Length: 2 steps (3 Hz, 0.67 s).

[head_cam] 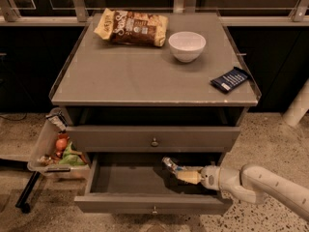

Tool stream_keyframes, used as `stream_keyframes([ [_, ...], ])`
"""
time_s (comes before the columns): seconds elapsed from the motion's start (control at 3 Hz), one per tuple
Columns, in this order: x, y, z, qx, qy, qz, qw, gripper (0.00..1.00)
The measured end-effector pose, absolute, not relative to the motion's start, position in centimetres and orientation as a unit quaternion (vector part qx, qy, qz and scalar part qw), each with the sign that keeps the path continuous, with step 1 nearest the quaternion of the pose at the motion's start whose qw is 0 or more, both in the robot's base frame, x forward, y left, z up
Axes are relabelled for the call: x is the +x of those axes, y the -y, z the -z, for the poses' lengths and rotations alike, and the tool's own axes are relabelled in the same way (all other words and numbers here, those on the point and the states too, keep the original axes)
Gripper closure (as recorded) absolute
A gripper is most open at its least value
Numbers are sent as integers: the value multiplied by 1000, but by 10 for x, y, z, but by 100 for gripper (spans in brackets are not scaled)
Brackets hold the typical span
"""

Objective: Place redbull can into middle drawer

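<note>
The middle drawer [145,203] is pulled open, and its grey floor shows. My gripper [180,173] reaches into it from the right on a white arm and hangs over the right half of the floor. It is opening around the redbull can [170,164], a slim shiny silver can that sticks out to the upper left of the beige fingers [189,177]. The can is tilted and sits low inside the drawer. I cannot tell whether it touches the floor. The matching drawer above [153,138] is shut.
On the cabinet top [135,76] lie a chip bag [131,27], a white bowl [187,45] and a dark blue flat packet [230,79]. A clear bin of snacks [54,151] hangs at the cabinet's left side. A white post [298,105] stands at the right.
</note>
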State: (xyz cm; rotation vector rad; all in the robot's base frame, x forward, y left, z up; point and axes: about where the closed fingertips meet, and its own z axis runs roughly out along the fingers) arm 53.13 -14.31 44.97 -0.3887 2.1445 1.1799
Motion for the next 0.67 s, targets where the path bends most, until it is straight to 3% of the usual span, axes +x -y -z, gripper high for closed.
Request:
stream_keyframes([
  [0.33,531,143,-450,-148,-818,-450,326,11],
  [0.67,531,143,-450,-148,-818,-450,326,0],
])
